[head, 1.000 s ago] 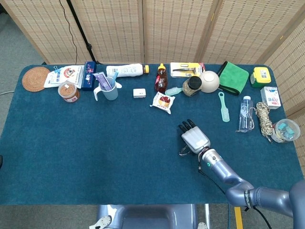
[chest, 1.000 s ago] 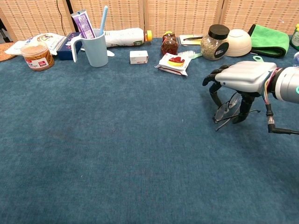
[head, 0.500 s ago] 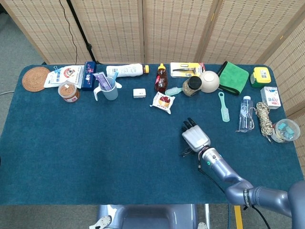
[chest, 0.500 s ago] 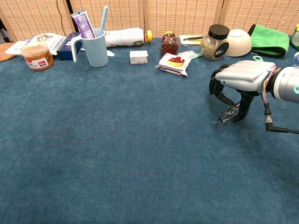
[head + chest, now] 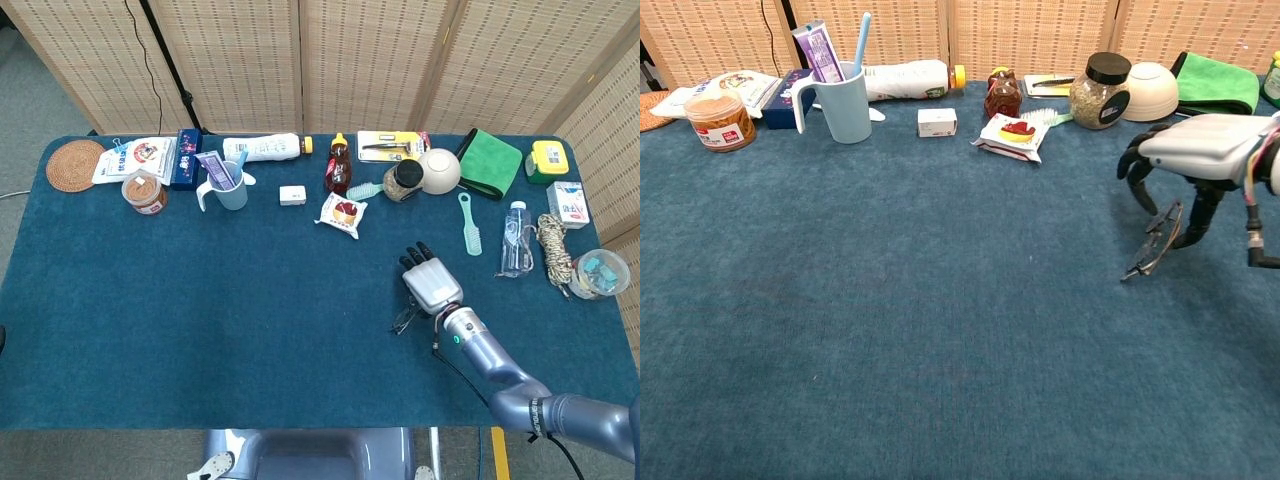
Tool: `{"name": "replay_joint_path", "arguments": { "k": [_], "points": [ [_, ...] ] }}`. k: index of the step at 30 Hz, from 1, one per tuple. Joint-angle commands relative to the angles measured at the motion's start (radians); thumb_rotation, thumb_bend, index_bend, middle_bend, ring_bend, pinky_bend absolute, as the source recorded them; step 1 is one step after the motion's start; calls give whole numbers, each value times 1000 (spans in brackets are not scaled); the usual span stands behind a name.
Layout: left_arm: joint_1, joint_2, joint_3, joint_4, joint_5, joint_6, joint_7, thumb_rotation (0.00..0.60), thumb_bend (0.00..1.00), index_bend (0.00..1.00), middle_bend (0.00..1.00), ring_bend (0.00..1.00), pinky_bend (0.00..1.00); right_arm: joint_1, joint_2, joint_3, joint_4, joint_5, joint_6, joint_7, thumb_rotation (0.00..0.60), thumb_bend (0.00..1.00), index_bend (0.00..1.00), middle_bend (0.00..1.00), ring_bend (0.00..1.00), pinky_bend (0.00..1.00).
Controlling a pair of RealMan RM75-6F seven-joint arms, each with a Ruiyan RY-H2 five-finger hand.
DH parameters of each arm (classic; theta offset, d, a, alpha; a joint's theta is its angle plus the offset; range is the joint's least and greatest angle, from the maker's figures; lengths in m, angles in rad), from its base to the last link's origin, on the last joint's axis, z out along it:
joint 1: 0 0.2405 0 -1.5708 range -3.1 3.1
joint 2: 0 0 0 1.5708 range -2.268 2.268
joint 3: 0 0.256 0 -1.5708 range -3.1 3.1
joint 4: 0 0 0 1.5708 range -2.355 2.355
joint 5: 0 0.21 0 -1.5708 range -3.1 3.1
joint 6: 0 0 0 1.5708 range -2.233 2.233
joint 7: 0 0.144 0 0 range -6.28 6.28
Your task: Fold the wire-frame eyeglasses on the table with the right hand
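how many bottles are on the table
3. A white bottle lies on its side at the back, left of centre. A brown bottle with a yellow cap lies near the back middle. A clear water bottle lies at the right side.

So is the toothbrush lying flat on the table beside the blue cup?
No, the toothbrush stands upright inside the blue cup next to a toothpaste tube, as the chest view shows.
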Motion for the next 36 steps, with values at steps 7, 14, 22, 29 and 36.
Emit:
{"name": "replay_joint_path", "arguments": {
  "k": [7,14,22,29,36],
  "points": [
    [-1,1,-1,-4,2,3,4,600,416,0,0,0,0,-62,78,-10,-29,-5,62,21,600,22,485,140,36,0],
    [6,2,1,-6,-1,11,4,600,416,0,0,0,0,-130,141,17,-90,-22,167,81,600,23,340,91,14,0],
    [17,-3,11,-5,-5,14,11,600,417,0,0,0,0,-232,167,44,-142,-61,338,151,600,22,140,43,15,79],
    [39,-21,19,9,-7,37,14,600,416,7,0,0,0,-340,211,37,-224,-107,502,152,600,22,127,33,4,69],
    [54,-32,32,12,0,48,18,600,416,10,0,0,0,-431,242,14,-292,-161,611,139,600,23,138,33,3,66]
  ]
}}
